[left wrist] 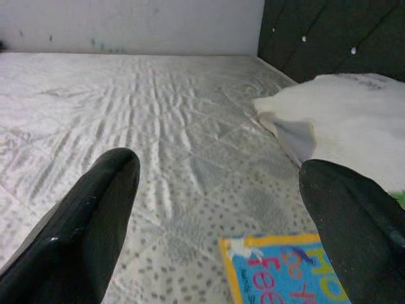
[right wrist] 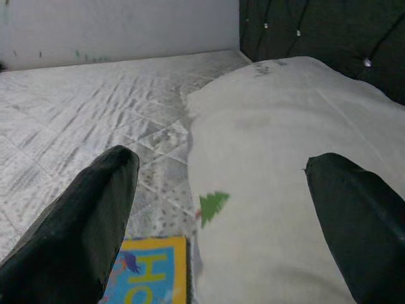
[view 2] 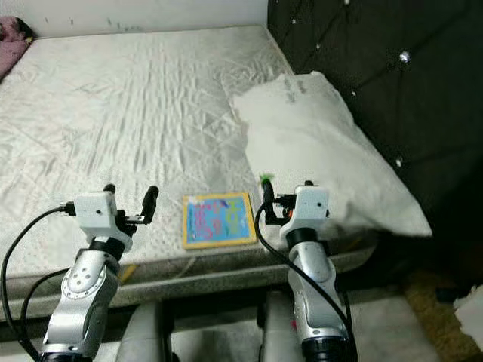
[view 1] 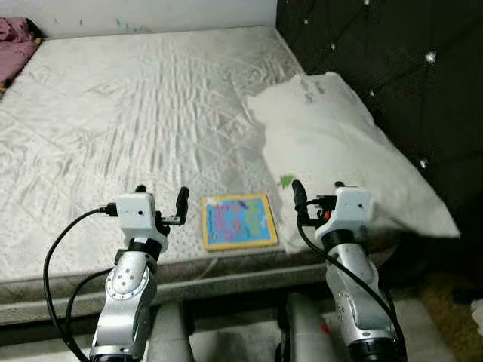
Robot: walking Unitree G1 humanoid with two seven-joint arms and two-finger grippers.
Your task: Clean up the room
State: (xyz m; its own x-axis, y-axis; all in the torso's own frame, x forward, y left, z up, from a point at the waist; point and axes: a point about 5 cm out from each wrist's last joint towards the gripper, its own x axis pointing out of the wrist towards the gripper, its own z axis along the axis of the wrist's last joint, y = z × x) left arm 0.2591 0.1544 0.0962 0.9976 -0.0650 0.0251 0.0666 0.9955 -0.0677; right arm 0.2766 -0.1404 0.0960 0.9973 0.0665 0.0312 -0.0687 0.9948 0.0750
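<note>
Grippers spread wide, left gripper (view 1: 161, 200) and right gripper (view 1: 318, 194) flank the picture book (view 1: 238, 221) at lower centre of the bed (view 1: 136, 105), seemingly lining up a pickup.

Two silver arms are seen at the bottom of the head views, one at lower left and one at lower right. Each arm is made of rounded, shiny metal segments; on the left one a round joint disc with small screws is seen. A white box-shaped housing is mounted on each wrist. The left tool (view 1: 161, 197) and the right tool (view 1: 318, 190) each have two long black fingers with rounded tips. A black cable is looped from each white housing down along the arm. Small red details are visible beside the right housing.
</note>
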